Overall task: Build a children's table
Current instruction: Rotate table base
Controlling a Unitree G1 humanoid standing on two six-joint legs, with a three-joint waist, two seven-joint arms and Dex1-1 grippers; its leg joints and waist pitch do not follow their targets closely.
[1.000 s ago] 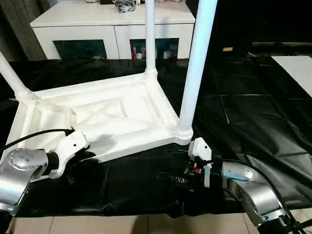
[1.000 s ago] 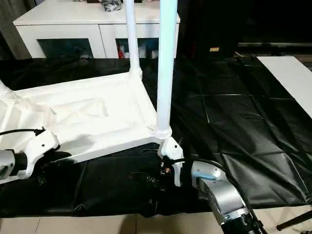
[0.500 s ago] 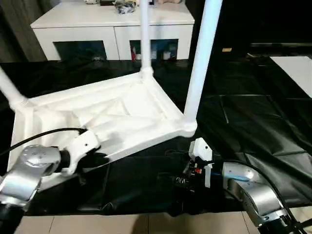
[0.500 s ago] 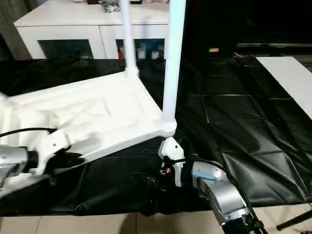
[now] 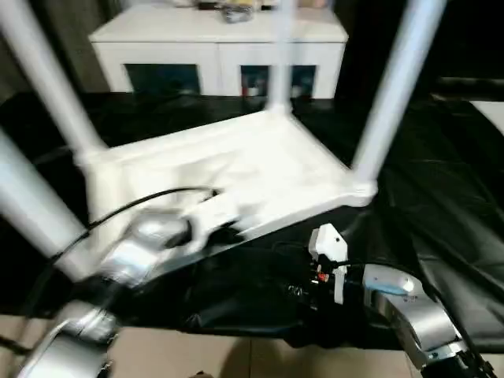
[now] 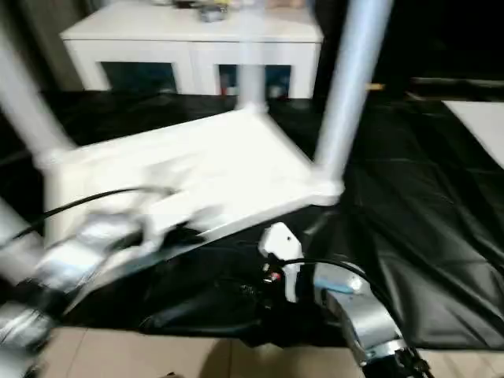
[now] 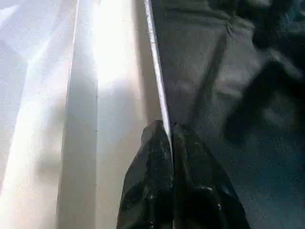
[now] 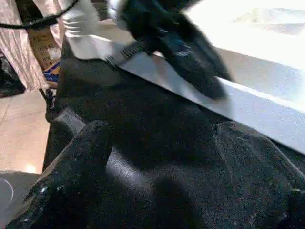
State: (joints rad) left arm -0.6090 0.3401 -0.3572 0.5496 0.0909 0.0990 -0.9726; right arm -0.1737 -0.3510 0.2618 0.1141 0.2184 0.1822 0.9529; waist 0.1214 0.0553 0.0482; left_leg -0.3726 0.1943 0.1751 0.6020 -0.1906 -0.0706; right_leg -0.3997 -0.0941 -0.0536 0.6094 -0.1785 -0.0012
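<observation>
From the head views, the white plastic rectangular children's table [image 5: 236,169] lies upside down on a black plastic sheet [image 5: 441,197] spread over a raised table top, its ribbed underside facing up. Long tapered white tube legs [image 5: 398,87] rise from its corner sockets; four can be made out, though the picture is smeared. The left pincer [image 5: 228,228] sits at the near long rim of the table, at the end of a silver forearm with a black cable looping over it. The right pincer [image 5: 303,295] hangs low over the black sheet, just in front of the table's near corner and apart from it. Behind the table stands a white cabinet with glass doors [image 5: 220,55], with small items on top too blurred to name. Pale tiled floor [image 6: 157,354] shows at the near edge of the sheet.

In the left wrist view, the left pincer's two black fingers [image 7: 147,191] are pressed together on the thin edge of the table's rim, the white plastic on one side of them and the dark sheet on the other.

In the right wrist view, the right pincer's fingers [image 8: 71,176] stand wide apart and hold nothing, with black sheet between them. Beyond them the left pincer [image 8: 190,62] is seen clamped on the white rim.
</observation>
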